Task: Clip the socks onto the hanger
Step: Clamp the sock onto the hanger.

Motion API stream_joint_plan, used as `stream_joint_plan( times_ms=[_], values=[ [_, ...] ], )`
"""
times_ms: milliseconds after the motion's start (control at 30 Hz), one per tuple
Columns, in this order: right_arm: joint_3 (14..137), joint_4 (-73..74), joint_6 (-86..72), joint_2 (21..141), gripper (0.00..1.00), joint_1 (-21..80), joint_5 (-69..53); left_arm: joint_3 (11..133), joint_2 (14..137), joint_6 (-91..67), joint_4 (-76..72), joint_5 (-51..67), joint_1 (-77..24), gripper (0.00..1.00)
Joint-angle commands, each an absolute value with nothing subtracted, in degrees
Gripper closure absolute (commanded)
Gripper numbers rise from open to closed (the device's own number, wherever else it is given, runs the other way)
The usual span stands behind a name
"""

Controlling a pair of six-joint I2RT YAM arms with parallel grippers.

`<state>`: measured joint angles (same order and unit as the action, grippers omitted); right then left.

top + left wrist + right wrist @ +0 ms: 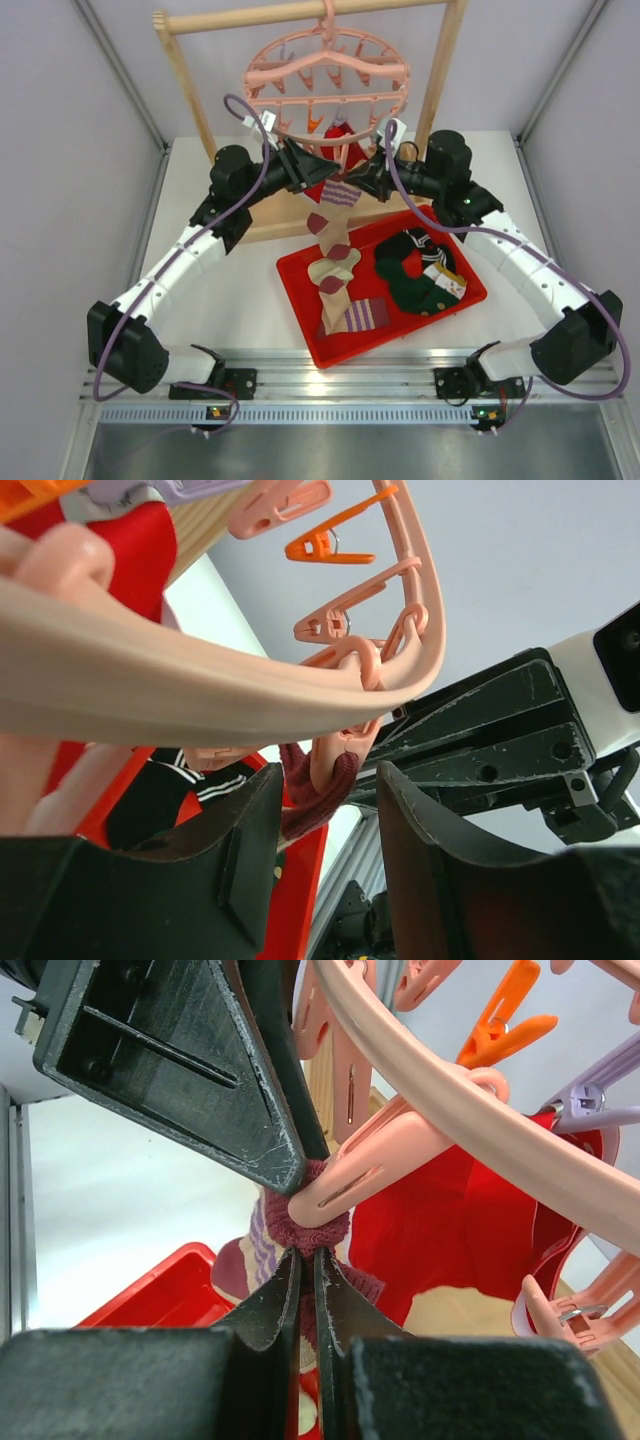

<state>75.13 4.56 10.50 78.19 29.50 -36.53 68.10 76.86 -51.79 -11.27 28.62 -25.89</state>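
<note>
The pink round hanger (325, 75) hangs from its hook on the wooden bar. A tan sock with purple patches (335, 215) dangles from one pink peg (370, 1175), which bites its maroon cuff (315, 1230); the foot reaches down to the tray. My right gripper (308, 1260) is shut on that cuff just under the peg. My left gripper (330, 820) stands open, its fingers either side of the same peg (335, 755) without touching it. A red sock (335, 135) hangs on the hanger just behind. A second tan sock (350, 310) lies in the tray.
The red tray (300, 290) under the hanger holds dark green socks (405, 280) and a black sock with white stripes (425, 245). The wooden rack's posts (190, 80) stand behind both grippers. Orange (325, 545) and purple pegs hang close by.
</note>
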Motion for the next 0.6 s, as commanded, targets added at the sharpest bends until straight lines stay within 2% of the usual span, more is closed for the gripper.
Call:
stream_joint_plan(
  times_ms=[0, 33, 67, 200, 267, 367, 567],
  values=[
    [76.6, 0.9, 9.3, 76.6, 1.0, 29.7, -37.4, 68.2, 74.9, -50.3, -13.4, 26.5, -25.1, 0.53],
    [76.4, 1.1, 9.2, 76.5, 1.0, 29.8, -37.5, 68.3, 74.7, -50.3, -13.4, 26.1, -25.0, 0.53],
    [76.2, 1.1, 9.1, 76.3, 0.96, 29.8, -37.4, 68.4, 74.7, -50.2, -13.4, 26.3, -24.9, 0.54],
    [75.1, 2.5, 7.8, 75.1, 0.67, 29.8, -36.7, 68.4, 74.5, -49.8, -13.0, 26.3, -24.1, 0.54],
    [74.3, 3.7, 7.4, 74.4, 0.52, 29.5, -35.6, 68.5, 74.5, -49.8, -12.9, 26.2, -23.2, 0.6],
    [72.8, 5.0, 6.2, 72.6, 0.47, 26.9, -35.7, 69.0, 75.0, -50.4, -13.3, 26.5, -21.5, 0.65],
    [70.8, 3.4, 3.6, 69.8, 0.46, 21.4, -35.5, 70.0, 75.8, -50.4, -13.6, 27.9, -19.2, 0.69]
  ],
)
